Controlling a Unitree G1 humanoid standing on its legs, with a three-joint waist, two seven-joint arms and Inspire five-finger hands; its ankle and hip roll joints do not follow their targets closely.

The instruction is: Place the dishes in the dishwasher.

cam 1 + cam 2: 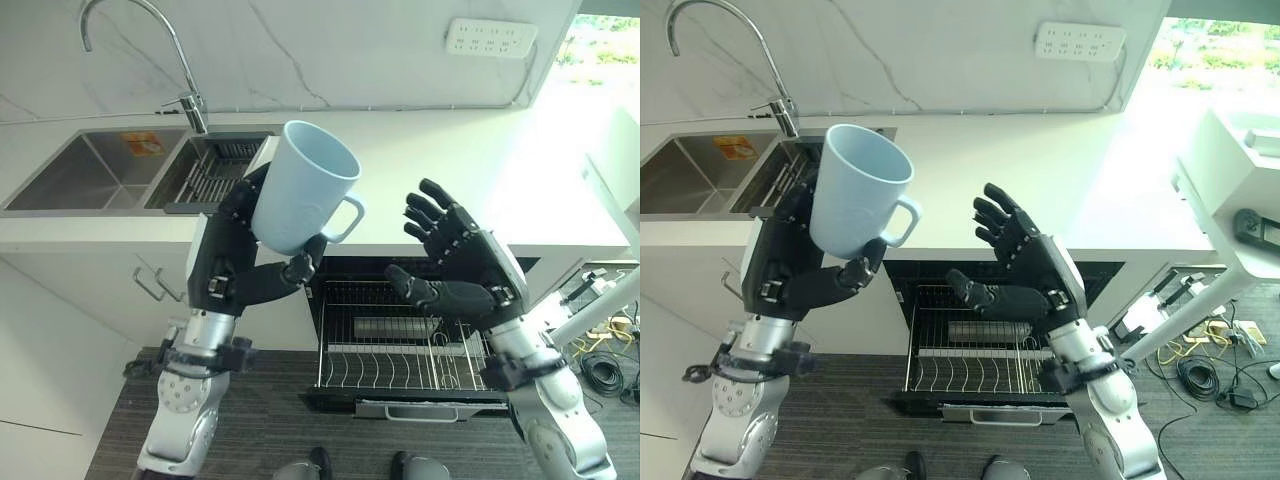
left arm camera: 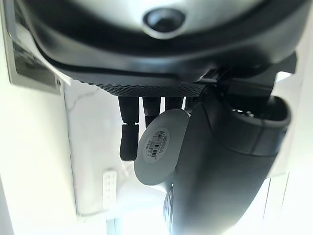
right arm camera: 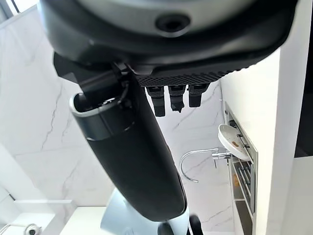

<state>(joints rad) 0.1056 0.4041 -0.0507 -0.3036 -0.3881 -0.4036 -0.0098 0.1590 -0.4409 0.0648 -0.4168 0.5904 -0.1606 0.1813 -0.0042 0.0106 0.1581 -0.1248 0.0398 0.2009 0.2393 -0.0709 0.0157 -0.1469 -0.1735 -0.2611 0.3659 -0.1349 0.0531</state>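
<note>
A pale blue mug (image 1: 303, 187) is held upright in the air in front of the counter edge, its mouth up and its handle turned toward my right hand. My left hand (image 1: 232, 262) is shut on it, fingers behind the body and thumb across the base; the left wrist view shows the mug's base (image 2: 159, 147) with a barcode sticker. My right hand (image 1: 462, 265) hovers open to the right of the mug, apart from it, fingers spread. Below both hands the dishwasher's wire rack (image 1: 400, 350) is pulled out, with a grey item lying in it.
A steel double sink (image 1: 100, 170) with a curved tap (image 1: 190, 100) sits at the left of the white counter (image 1: 450, 170); its right basin holds a dish rack. A power strip (image 1: 490, 36) hangs on the marble wall. Cables and a white frame lie at the right.
</note>
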